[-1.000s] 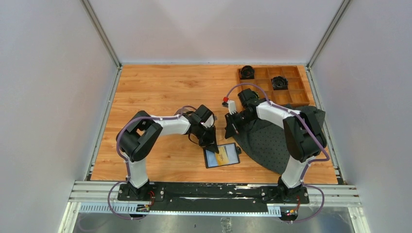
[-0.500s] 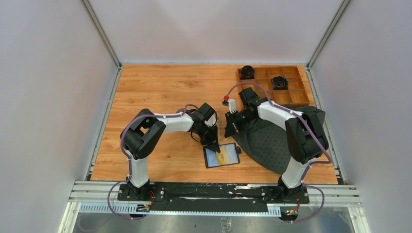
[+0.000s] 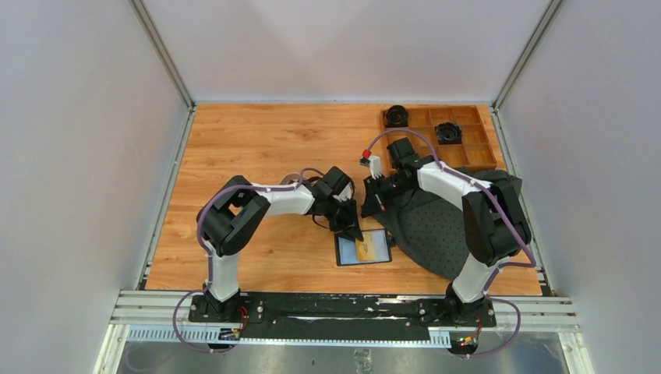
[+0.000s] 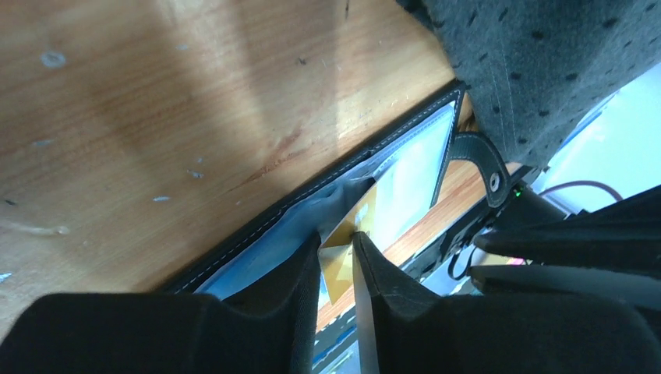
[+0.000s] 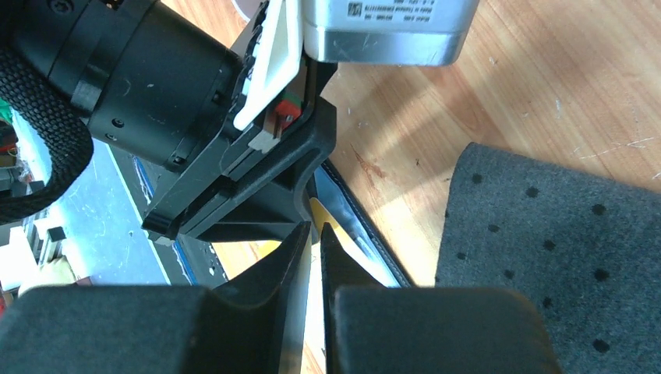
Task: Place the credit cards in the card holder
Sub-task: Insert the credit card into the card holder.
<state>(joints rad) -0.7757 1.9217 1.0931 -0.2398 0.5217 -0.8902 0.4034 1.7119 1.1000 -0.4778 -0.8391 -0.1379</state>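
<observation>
**While one card sits half-home**

Though the left hand (image 4: 337, 240) straddles the gold plastic card (image 4: 365, 218), I cannot tell if it grips. That card lies on the open black leather bifold card holder (image 4: 405, 175) on the wooden bench (image 4: 156, 117), seemingly not fully slotted. At its edge the right hand (image 5: 316, 230) is closed to a slit. No other cards show.

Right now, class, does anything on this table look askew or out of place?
Yes: the gold card sticks out crooked from the open wallet, only partly in its slot, between the left end effector's fingers.
</observation>
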